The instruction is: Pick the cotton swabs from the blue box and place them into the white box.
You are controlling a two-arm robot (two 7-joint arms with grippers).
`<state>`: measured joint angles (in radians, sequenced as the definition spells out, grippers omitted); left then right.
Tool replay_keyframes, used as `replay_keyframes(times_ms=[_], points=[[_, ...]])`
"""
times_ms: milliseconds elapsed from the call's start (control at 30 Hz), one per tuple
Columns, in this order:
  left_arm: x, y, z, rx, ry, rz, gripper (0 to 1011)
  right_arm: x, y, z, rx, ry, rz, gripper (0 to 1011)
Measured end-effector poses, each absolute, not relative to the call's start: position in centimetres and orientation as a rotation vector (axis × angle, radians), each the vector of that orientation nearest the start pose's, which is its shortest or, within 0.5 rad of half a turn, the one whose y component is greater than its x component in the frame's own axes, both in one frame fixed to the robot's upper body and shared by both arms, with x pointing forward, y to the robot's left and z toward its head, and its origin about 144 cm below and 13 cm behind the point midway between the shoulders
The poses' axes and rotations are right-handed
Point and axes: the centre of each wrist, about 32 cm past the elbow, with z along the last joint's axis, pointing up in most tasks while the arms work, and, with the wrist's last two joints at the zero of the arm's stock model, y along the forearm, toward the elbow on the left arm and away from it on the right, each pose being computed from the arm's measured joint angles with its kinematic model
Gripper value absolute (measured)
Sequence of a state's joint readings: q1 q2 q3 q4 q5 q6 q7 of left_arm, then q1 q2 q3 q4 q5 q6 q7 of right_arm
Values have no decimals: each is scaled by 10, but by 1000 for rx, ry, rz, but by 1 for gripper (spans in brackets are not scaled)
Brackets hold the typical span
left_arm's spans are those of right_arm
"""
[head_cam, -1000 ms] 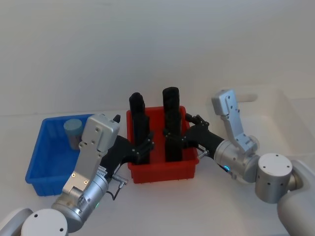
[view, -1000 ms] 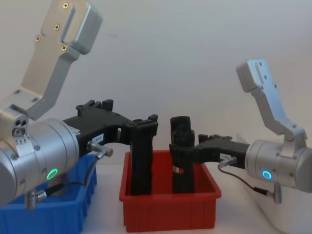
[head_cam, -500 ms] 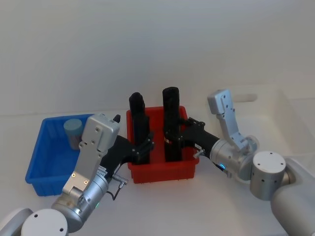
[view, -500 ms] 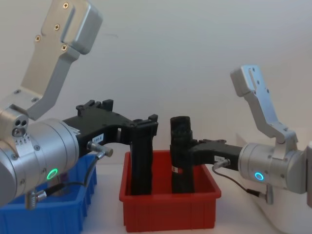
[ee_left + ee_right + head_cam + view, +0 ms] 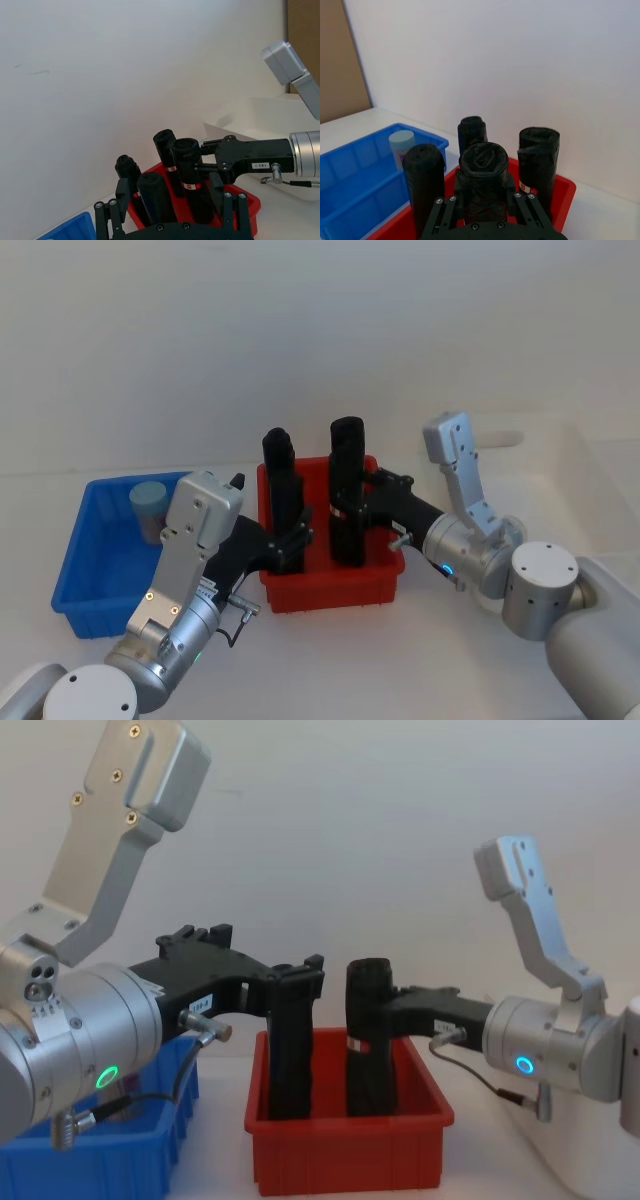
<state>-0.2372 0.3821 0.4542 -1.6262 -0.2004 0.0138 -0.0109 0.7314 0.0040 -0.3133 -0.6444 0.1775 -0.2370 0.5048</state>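
Observation:
One cotton swabs jar [image 5: 148, 506] with a pale top stands in the far corner of the blue box [image 5: 75, 552] at the left; neither gripper is near it. The jar [image 5: 401, 144] and the blue box [image 5: 350, 165] also show in the right wrist view. At the far right is the white box [image 5: 592, 476]. Both grippers are at the red bin [image 5: 330, 591]. My left gripper [image 5: 292, 538] is open, straddling a black upright roll [image 5: 155, 196]. My right gripper [image 5: 345, 508] is shut on another black roll [image 5: 368, 1020], which leans slightly.
The red bin [image 5: 350, 1156] sits between the blue and white boxes and holds several tall black rolls [image 5: 538, 160]. A white wall rises close behind the table. Bare tabletop lies in front of the bins.
My right gripper has pushed further left over the red bin and closed on the black roll, which shifted slightly left and tilted. The left arm and the jar have not moved.

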Motion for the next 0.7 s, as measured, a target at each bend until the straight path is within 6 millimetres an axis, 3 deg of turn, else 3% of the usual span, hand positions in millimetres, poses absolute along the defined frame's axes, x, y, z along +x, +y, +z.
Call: replay_keyframes(times_ms=[700], points=[[492, 198, 1204, 61, -268, 1124, 1004, 598, -174, 1205, 111, -172, -995, 356]])
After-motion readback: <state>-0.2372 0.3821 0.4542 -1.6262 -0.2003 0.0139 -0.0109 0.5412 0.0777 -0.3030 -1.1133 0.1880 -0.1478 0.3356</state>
